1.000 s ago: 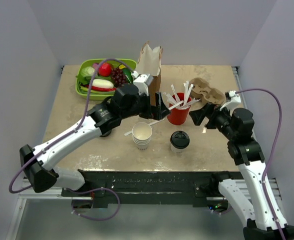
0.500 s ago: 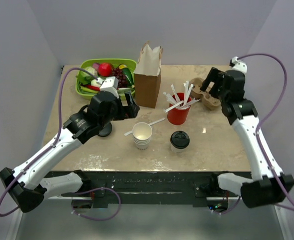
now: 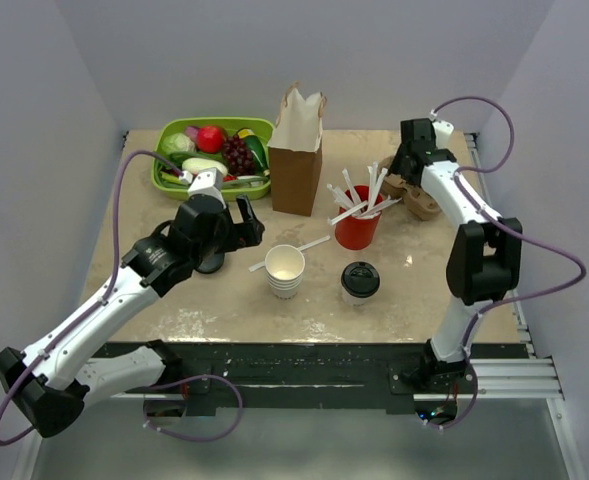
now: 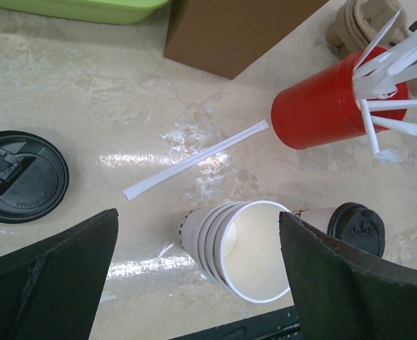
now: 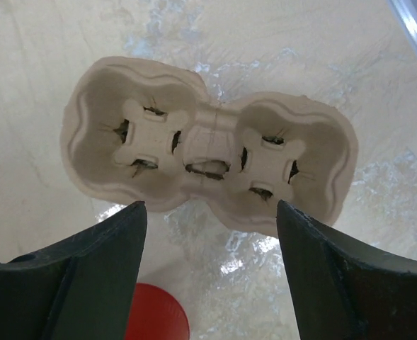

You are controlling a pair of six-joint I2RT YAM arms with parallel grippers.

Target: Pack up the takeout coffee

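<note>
The takeout coffee (image 3: 360, 282), a white cup with a black sip lid, stands upright at the front centre of the table; its lid shows in the left wrist view (image 4: 355, 228). My left gripper (image 3: 239, 222) is open and empty, up and to the left of the stack of lidless cups (image 3: 285, 270). In its own view (image 4: 197, 283) the stack (image 4: 243, 248) lies between the jaws, well below them. My right gripper (image 3: 406, 165) is open and empty above the brown two-cup carrier (image 3: 419, 192), which fills its view (image 5: 208, 163).
A red cup of wrapped straws (image 3: 357, 226) stands between the carrier and a brown paper bag (image 3: 299, 150). A green tray of toy food (image 3: 174, 175) is at the back left. A loose black lid (image 4: 20, 177) and one straw (image 4: 194, 159) lie by the stack.
My left gripper has pulled back to the left, away from the bag and red cup. My right arm has swung back and down over the carrier.
</note>
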